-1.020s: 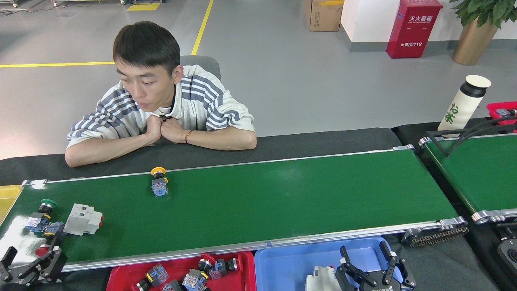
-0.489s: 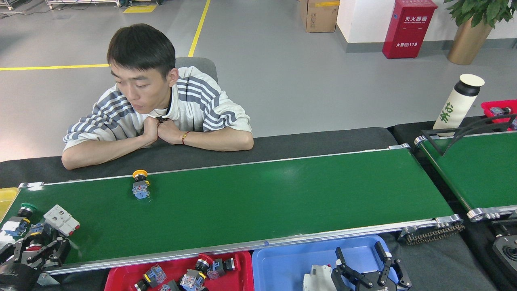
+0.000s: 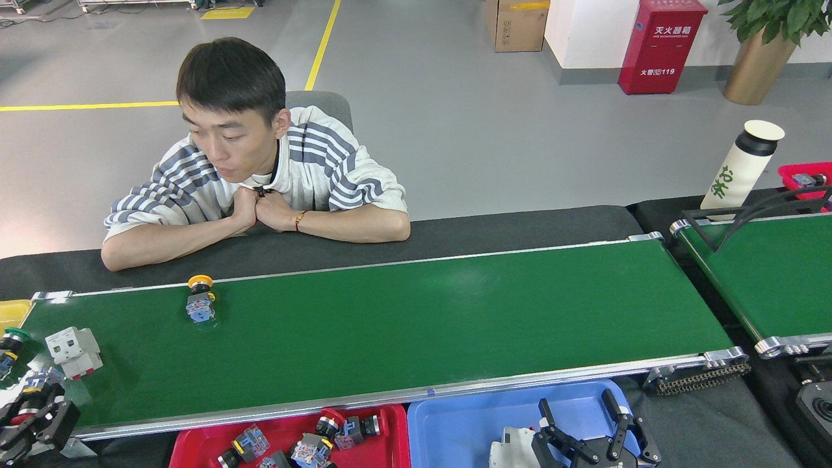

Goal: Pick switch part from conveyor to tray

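The conveyor (image 3: 416, 325) runs across the head view. A yellow-capped switch part (image 3: 200, 299) stands on it near the far rail, left of centre. A white breaker block (image 3: 73, 351) and a green-capped switch part (image 3: 9, 342) lie at the belt's left end. My left gripper (image 3: 31, 415) sits at the belt's bottom-left corner, its fingers closed around a red-capped switch part (image 3: 27, 404). The red tray (image 3: 195, 448) below the near rail holds several switch parts. Over the blue tray (image 3: 455, 429) my right gripper (image 3: 582, 429) hangs open and holds nothing.
A person leans on folded arms (image 3: 260, 221) on the far side of the belt. A white breaker (image 3: 510, 454) lies in the blue tray. A second green belt (image 3: 773, 273), a bottle (image 3: 741, 166) and a red bin (image 3: 803, 179) are at the right; a yellow tray (image 3: 12, 312) is at the far left.
The belt's parts have drifted left, the yellow-capped one by about 90 pixels. My left gripper closed around the red-capped switch part and shifted left. The right gripper stayed put.
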Controlling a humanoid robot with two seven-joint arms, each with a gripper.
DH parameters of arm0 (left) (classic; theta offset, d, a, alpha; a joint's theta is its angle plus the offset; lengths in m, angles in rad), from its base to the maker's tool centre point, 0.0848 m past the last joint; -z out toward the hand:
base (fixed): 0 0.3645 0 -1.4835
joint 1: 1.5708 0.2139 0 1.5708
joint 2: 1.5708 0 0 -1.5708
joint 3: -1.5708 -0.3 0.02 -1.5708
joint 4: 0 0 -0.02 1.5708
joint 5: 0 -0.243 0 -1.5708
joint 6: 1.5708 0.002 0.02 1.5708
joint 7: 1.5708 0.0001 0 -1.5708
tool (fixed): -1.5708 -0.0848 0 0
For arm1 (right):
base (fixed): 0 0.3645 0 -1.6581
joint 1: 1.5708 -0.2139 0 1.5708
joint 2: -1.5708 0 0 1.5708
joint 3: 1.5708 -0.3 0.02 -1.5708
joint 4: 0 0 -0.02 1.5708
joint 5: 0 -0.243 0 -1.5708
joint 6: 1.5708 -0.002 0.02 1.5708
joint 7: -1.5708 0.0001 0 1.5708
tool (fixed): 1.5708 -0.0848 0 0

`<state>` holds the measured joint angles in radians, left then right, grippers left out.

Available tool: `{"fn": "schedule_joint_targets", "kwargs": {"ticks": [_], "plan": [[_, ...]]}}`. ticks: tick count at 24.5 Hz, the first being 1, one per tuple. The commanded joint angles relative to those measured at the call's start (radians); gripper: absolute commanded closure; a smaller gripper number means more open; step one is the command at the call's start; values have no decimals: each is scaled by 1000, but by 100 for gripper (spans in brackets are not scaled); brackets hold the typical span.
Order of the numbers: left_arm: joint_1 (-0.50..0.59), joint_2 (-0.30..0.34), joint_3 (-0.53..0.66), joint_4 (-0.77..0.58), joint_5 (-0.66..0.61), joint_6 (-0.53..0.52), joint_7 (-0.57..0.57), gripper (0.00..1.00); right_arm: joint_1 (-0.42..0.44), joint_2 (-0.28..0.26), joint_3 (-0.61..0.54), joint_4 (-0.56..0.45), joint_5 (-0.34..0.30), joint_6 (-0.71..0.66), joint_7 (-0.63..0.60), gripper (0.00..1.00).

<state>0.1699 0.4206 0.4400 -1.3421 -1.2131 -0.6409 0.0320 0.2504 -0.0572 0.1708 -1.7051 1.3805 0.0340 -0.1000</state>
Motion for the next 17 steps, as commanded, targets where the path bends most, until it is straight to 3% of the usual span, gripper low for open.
{"fn": "schedule_joint_targets", "kwargs": {"ticks": [1,3,6,10,12,14,15,16,17], "plan": [[46,-20,-3,-127,6,-79,2,93,-2,-4,-2,-13,2,3,-6,0],[117,-63,-14,-252,-3,-144,0,93,1,-6,-2,-13,2,1,-6,0],[184,-97,-76,-385,-16,-144,-3,92,1,-6,-2,-13,2,0,-7,0],[200,-114,-253,-433,-108,-144,-15,88,1,-6,-4,-15,2,3,-7,0],[200,-120,-285,-433,-143,-144,-15,82,1,-7,-4,-15,2,3,-7,0],[200,-138,-288,-433,-169,-144,-14,62,1,-10,-5,-15,2,3,-7,0],[200,-163,-285,-431,-177,-144,-14,43,1,-12,-7,-15,0,3,-7,0],[198,-181,-284,-433,-177,-144,-14,14,1,-10,-7,-15,2,3,-6,0],[200,-189,-279,-433,-175,-144,-12,0,1,-10,-7,-15,0,3,-6,0]]}}
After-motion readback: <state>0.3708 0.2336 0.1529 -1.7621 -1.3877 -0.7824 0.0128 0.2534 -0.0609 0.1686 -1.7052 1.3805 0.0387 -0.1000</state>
